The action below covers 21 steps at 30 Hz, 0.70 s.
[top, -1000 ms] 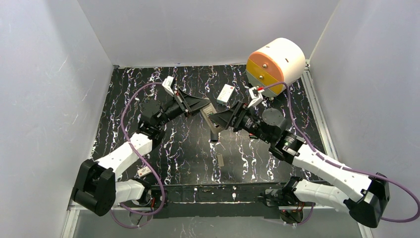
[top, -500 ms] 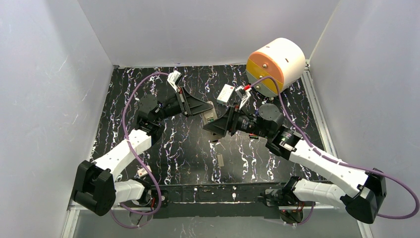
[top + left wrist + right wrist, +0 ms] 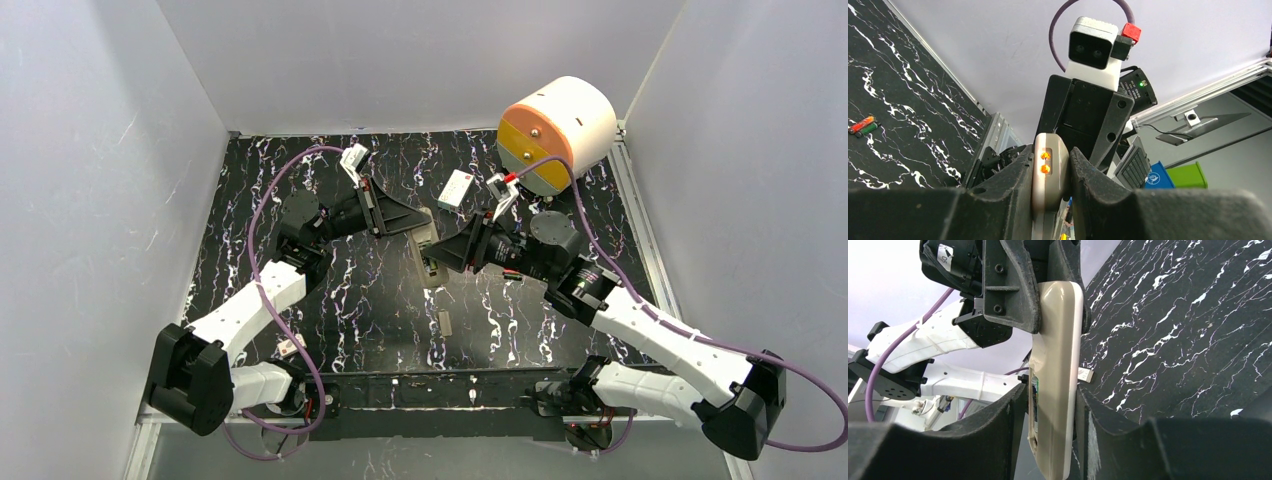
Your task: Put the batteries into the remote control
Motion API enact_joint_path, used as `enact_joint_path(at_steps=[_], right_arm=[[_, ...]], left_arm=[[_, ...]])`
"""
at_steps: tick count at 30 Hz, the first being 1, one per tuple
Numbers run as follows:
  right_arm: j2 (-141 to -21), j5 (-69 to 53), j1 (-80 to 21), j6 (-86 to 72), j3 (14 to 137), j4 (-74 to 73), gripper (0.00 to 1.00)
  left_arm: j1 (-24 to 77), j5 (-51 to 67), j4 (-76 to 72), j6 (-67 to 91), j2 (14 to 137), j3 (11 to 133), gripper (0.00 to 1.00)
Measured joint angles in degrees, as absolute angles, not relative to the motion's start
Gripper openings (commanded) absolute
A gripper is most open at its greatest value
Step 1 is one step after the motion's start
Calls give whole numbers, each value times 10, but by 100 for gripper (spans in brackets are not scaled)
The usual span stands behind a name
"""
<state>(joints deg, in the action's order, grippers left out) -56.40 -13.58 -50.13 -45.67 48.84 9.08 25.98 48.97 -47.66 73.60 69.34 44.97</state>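
Observation:
The remote control (image 3: 428,252) hangs above the middle of the mat, held at its far end. My left gripper (image 3: 420,222) is shut on its far end; in the left wrist view that end (image 3: 1050,172) sits between the jaws and shows two orange lights. My right gripper (image 3: 440,255) is closing on its near end; in the right wrist view the beige body (image 3: 1055,390) stands edge-on, with the open bay on its left side and something green inside. A red and a green battery (image 3: 863,125) lie together on the mat.
A white box with a red mark (image 3: 455,188) lies behind the grippers. A big white, orange and yellow drum (image 3: 557,128) stands at the back right. A small grey flat piece (image 3: 445,322) lies on the mat in front. White walls enclose the mat.
My right arm swung left toward the left gripper, then eased back. The left wrist turned slightly. The remote stayed between both grippers and now hangs more upright.

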Motion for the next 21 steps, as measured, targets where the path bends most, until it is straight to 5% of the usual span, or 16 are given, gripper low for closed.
enact_joint_path(at_steps=[13, 21], right_arm=[[-574, -137, -498, -448, 490, 80, 36], [-578, -120, -498, -432, 502, 47, 76]], left_arm=[[258, 501, -473, 724, 693, 450, 0], [256, 483, -427, 705, 689, 450, 0]])
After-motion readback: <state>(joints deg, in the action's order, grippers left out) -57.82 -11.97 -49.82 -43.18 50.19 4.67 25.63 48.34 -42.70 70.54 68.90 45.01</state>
